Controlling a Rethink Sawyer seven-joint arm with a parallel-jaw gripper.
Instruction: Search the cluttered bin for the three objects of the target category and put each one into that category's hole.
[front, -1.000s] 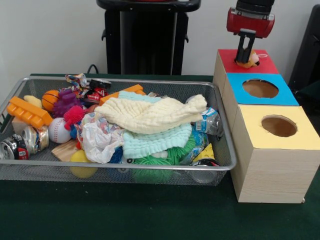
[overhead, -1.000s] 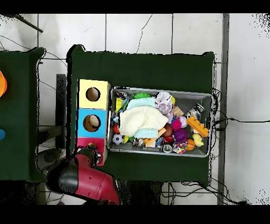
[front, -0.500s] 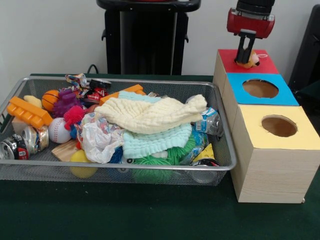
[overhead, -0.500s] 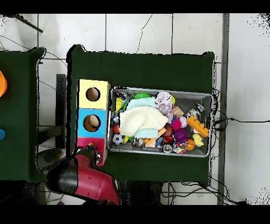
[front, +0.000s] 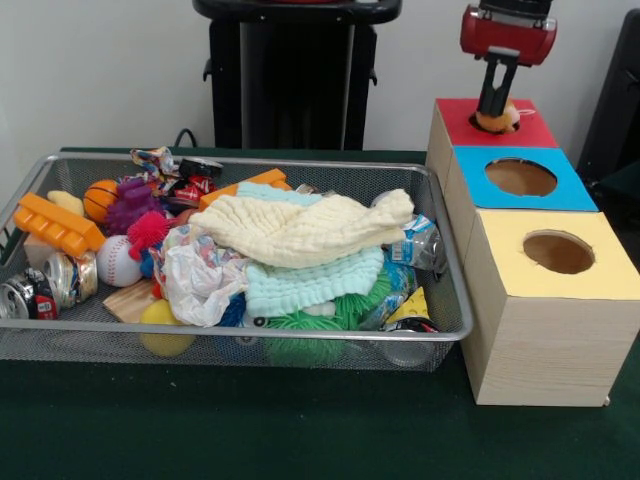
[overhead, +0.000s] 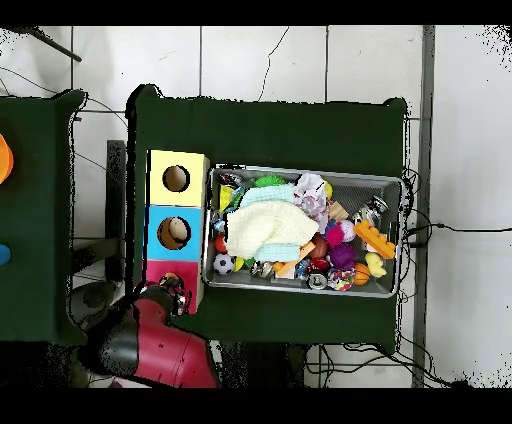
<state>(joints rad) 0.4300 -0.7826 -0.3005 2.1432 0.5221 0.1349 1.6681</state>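
Black-fingered red gripper (front: 497, 103) clamped on a small round orange toy (front: 497, 119) above the red-topped wooden box's hole (front: 482, 124), hidden overhead by the arm (overhead: 150, 340), wire mesh bin (front: 445, 300) heaped with soft cloths, balls, cans

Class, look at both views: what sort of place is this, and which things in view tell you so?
Most likely a robotics lab or test room. A robot arm's gripper hangs over three coloured sorting boxes, a wire bin of mixed clutter sits on a green-covered table, and cables trail over a tiled floor.
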